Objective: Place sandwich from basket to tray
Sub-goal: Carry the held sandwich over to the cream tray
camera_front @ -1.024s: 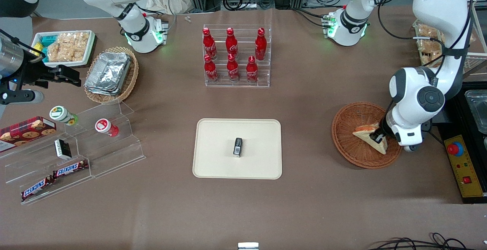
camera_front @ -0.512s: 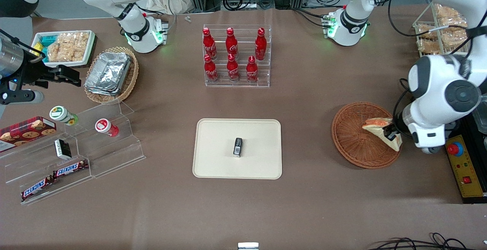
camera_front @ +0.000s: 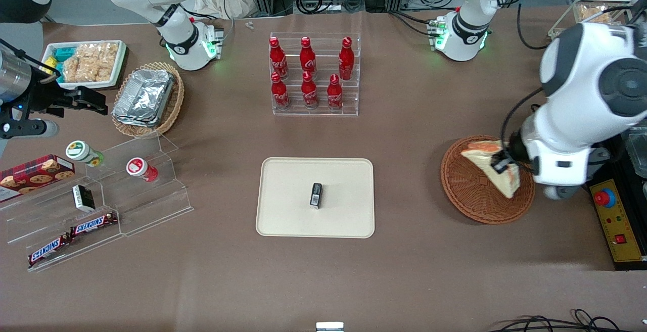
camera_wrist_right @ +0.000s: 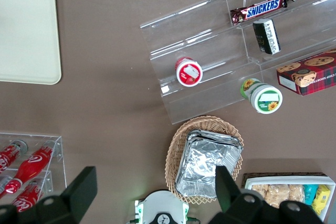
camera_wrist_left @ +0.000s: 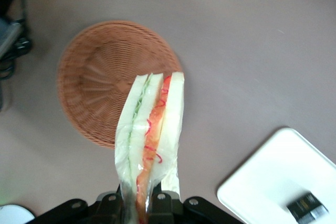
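Observation:
My left gripper point(camera_front: 503, 166) is shut on the sandwich point(camera_front: 493, 170), a wrapped wedge of pale bread with red, orange and green filling. It holds it in the air above the round reddish-brown basket point(camera_front: 467, 188). In the left wrist view the sandwich point(camera_wrist_left: 149, 140) hangs from the gripper point(camera_wrist_left: 140, 208), with the basket point(camera_wrist_left: 97, 72) lying empty below it. The cream tray point(camera_front: 288, 210) lies at the table's middle with a small black packet point(camera_front: 316, 195) on it; a corner of the tray point(camera_wrist_left: 262, 182) shows in the left wrist view.
A clear rack of red bottles point(camera_front: 311, 74) stands farther from the camera than the tray. A clear stepped stand point(camera_front: 101, 200) with snacks and a tan oval basket with foil containers point(camera_front: 146, 99) lie toward the parked arm's end. A yellow control box point(camera_front: 616, 221) sits beside the round basket.
The left gripper has risen with the sandwich in it, lifting it out of the basket, and has now shifted a little toward the tray. The wrist has come up closer to the camera.

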